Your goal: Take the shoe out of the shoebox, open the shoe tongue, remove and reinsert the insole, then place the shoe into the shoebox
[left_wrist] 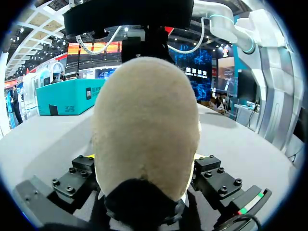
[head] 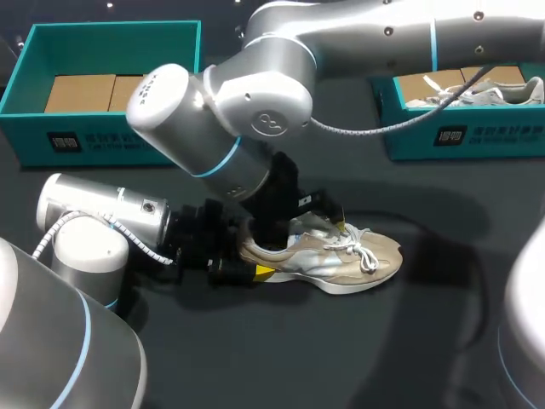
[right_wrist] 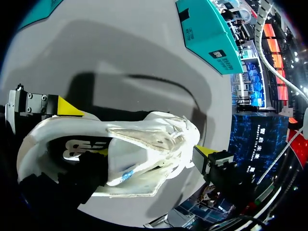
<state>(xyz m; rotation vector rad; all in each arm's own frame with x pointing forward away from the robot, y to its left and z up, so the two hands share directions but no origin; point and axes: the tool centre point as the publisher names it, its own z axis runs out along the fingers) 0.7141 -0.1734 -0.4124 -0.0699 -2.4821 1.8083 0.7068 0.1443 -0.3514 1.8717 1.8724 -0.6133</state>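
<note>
The beige shoe (head: 353, 260) sits on its sole in the middle of the dark table (head: 409, 349), toe pointing right. It is well apart from the far left box (head: 119, 141) and the far right box (head: 477, 136), which holds a second shoe (head: 490, 89). The left gripper (head: 249, 266) is clamped on the heel from both sides. The right gripper (head: 319, 223) is down at the laces and tongue; it is open and not gripping anything.
</note>
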